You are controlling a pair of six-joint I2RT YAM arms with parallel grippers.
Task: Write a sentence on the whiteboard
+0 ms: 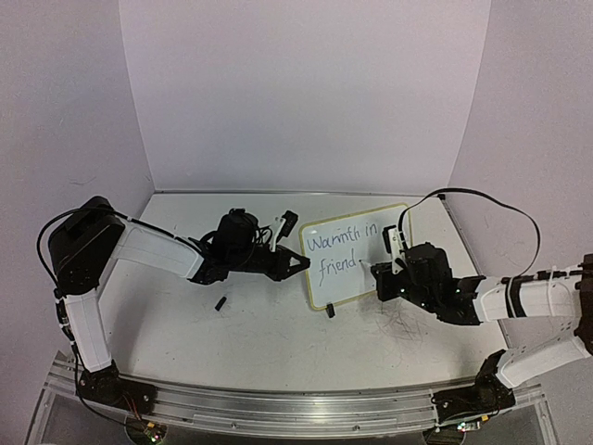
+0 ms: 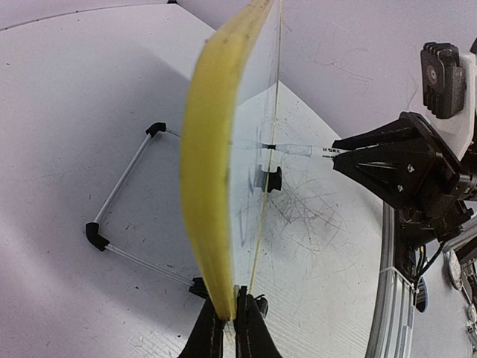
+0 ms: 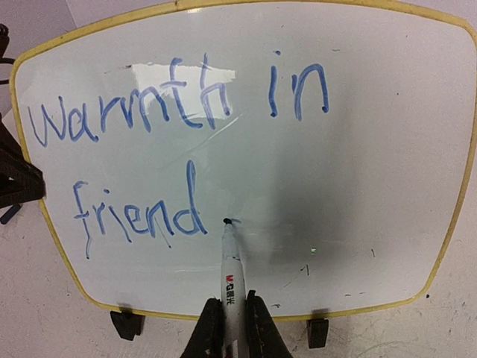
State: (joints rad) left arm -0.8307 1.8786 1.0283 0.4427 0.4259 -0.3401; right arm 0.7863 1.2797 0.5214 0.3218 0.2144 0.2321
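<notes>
right gripper (image 3: 229, 317) was clamped tight on a marker (image 3: 232, 261), tip touching the whiteboard (image 3: 387, 186) just right of the "d" in "friend". the sentence (image 3: 179, 104) read "warmth in" up top, "friend" below. left gripper (image 2: 231, 317) was pinching the whiteboard's side edge, which stood propped up tilted on the table (image 1: 250, 343) between both arms
</notes>
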